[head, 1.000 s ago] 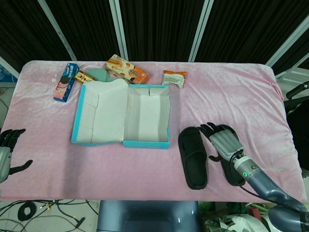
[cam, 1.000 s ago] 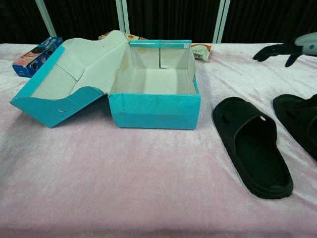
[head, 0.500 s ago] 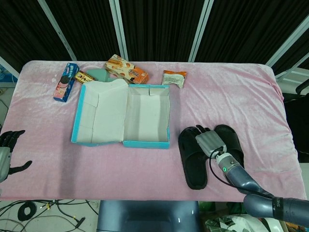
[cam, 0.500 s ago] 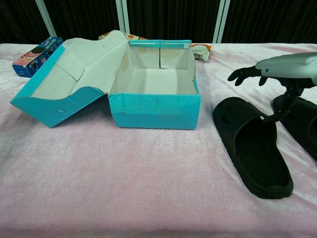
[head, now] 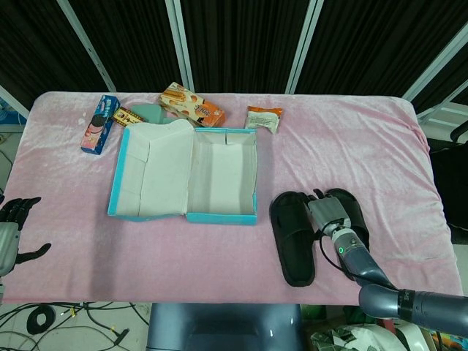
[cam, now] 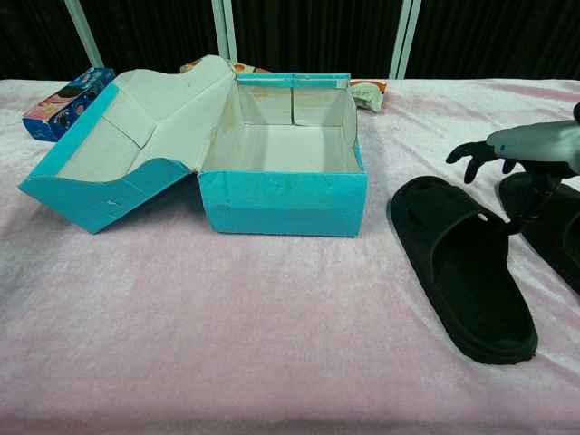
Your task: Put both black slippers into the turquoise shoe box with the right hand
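The turquoise shoe box [head: 219, 217] lies open left of the table's middle, its inside bare and its lid [head: 150, 172] folded out to the left; the chest view shows its front wall [cam: 283, 201]. Two black slippers lie side by side to its right: one [head: 291, 240] nearer the box, the other [head: 355, 219] partly under my right hand [head: 327, 213]. That hand [cam: 517, 147] hovers over the gap between the near slipper [cam: 462, 272] and the far one [cam: 555, 222], fingers bent downward, holding nothing. My left hand [head: 11, 228] hangs off the table's left edge, fingers apart.
Along the back edge lie a blue biscuit box [head: 99, 123], a small packet [head: 128, 115], a green item [head: 150, 113], an orange cracker box [head: 192, 104] and a snack packet [head: 264, 118]. The pink cloth drops off close in front of the slippers.
My right hand swung left from over the outer slipper toward the inner one, then drew back and lowered between the two, fingers bending down. Slippers, box and left hand stayed put.
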{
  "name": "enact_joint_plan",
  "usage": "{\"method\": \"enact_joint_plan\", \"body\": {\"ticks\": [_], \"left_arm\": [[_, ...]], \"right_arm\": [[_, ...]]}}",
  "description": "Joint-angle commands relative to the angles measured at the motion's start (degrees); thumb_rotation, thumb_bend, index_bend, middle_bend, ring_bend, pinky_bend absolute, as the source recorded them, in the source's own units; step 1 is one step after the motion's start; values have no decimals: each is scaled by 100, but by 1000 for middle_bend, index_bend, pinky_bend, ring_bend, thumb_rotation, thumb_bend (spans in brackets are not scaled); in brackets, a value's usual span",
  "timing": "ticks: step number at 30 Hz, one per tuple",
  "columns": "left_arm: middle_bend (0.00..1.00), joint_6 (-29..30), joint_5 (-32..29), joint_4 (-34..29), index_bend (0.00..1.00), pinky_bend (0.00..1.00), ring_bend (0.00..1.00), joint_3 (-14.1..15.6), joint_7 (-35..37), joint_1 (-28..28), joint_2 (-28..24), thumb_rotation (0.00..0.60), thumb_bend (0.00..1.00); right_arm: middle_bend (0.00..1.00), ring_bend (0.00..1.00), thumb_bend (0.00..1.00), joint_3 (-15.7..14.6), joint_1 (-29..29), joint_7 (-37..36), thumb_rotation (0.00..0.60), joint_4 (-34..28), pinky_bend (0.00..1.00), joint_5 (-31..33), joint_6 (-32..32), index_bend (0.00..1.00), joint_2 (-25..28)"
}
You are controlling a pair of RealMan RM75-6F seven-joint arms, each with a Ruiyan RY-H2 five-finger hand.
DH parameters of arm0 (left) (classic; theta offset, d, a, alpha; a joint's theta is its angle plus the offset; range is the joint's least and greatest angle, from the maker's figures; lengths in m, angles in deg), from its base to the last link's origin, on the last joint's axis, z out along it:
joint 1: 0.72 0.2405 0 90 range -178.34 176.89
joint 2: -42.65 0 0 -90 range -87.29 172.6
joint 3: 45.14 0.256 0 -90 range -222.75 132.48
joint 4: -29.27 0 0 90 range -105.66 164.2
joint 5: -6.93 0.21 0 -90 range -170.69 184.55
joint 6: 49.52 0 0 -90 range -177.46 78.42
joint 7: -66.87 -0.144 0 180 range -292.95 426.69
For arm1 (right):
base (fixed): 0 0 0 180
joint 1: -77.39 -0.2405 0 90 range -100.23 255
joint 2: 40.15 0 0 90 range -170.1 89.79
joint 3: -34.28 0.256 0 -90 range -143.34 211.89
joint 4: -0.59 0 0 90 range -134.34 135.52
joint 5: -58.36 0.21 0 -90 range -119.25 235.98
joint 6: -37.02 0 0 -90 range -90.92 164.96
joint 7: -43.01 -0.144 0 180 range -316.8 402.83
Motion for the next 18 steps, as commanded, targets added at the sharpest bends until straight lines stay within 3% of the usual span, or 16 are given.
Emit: {"method": "enact_joint_plan", "body": {"ticks": [1,7,11,18], "left_arm": [[194,7,-3,-10,170,38,124,14,-8,13,3,600,4],[193,57,-20,-13,170,38,123,44,12,70,5,600,4],[192,103,-33,26,170,38,123,52,71,113,17,600,4],[191,98,-20,90,170,38,124,45,123,105,61,600,4]], "right_arm": [[261,95,129,-51,-96,-15,600,208,198,191,-123,144,-98],[400,186,154,-156,-309,85,600,483,207,507,-293,331,-254],[525,287,174,-45,-242,-182,600,185,232,345,-81,487,-131],[546,310,181,82,-75,-434,600,-562,233,-156,392,519,351]]}}
